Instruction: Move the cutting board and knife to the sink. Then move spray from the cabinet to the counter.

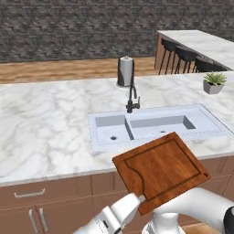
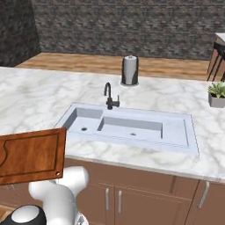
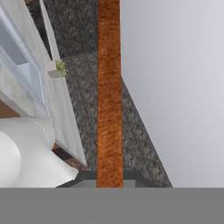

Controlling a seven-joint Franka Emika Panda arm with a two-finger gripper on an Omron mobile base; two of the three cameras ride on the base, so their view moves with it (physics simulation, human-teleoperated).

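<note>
The fingers [image 3: 109,179] were clamped on the edge of the cutting board [image 1: 161,171], which hung in the air before the worktop [image 1: 45,123], at six o'clock from the sink [image 1: 155,125]. It looked stiff, fairly heavy and smooth; an edge grip seemed likely to let it swing.

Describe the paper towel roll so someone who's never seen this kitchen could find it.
Start at the sink in the marble counter. Behind the black faucet stands the paper towel roll, an upright grey cylinder, taller than the small potted plant to the right.
</note>
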